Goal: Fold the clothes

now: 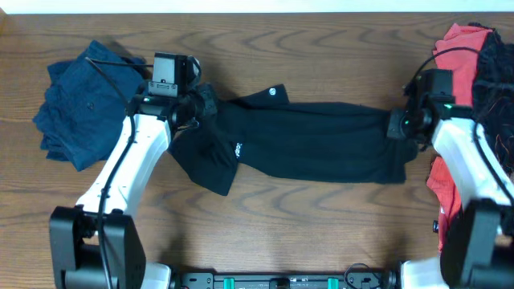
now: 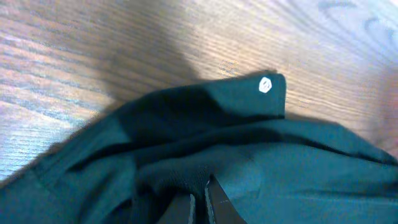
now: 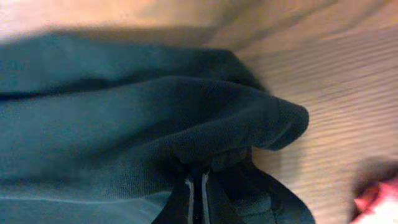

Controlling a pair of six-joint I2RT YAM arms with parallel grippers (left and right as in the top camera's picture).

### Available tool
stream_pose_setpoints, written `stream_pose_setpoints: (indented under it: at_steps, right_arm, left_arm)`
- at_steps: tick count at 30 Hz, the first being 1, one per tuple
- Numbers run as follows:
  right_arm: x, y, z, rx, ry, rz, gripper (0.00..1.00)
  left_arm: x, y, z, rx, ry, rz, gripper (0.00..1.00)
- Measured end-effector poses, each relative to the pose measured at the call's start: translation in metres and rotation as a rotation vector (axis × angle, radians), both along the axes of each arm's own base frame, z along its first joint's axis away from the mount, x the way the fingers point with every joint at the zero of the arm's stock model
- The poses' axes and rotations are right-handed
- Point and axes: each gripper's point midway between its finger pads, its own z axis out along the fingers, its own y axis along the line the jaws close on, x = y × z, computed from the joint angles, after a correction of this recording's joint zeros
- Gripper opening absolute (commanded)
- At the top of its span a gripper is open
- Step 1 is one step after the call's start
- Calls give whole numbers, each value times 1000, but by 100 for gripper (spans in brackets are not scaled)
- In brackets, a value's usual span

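A black short-sleeved shirt lies stretched sideways across the middle of the table, with a small white logo near its upper edge. My left gripper is shut on the shirt's left end. In the left wrist view its jaws pinch a bunched fold of the black fabric, and the logo shows on a turned-up corner. My right gripper is shut on the shirt's right end. In the right wrist view its jaws clamp a thin pinch of the cloth.
A crumpled navy garment lies at the far left. A red garment and a black one with red print are piled at the right edge, behind my right arm. Bare wooden table runs along the front.
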Motion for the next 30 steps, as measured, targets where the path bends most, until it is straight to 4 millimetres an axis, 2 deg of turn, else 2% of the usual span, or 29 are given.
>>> stream_pose_setpoints:
  at_steps: [3,6,9,12,15,18,21,24,26,27,30]
  right_arm:
    - [1,-1,23,-3,-65,-18,1]
    - [-9,1,28,6,-45,-23,4]
    - [-23,4,23,14,10,-19,6]
    - [-40,6,17,24,85,-15,5]
    - [-40,7,17,25,87,-15,5]
    - [-40,7,17,26,87,-13,12]
    - [-40,7,17,25,84,-14,13]
    - [-39,7,18,25,82,-14,4]
    - [-39,7,18,24,79,-14,4]
    - [-39,7,18,24,79,-13,6]
    - [-38,7,18,21,78,-18,27]
  left_arm:
    - [-2,0,19,-9,-47,-1,6]
    - [-6,0,40,-16,-96,-2,6]
    - [-10,1,51,-20,-116,-2,6]
    - [-13,1,50,-18,-105,-2,6]
    - [-17,2,47,-15,-84,-2,6]
    - [-19,2,45,-13,-73,-2,6]
    - [-19,2,45,-13,-72,-2,6]
    - [-19,2,45,-13,-72,-1,6]
    - [-19,2,45,-13,-72,-1,6]
    - [-19,2,45,-13,-72,-1,6]
    - [-19,2,45,-13,-73,-2,6]
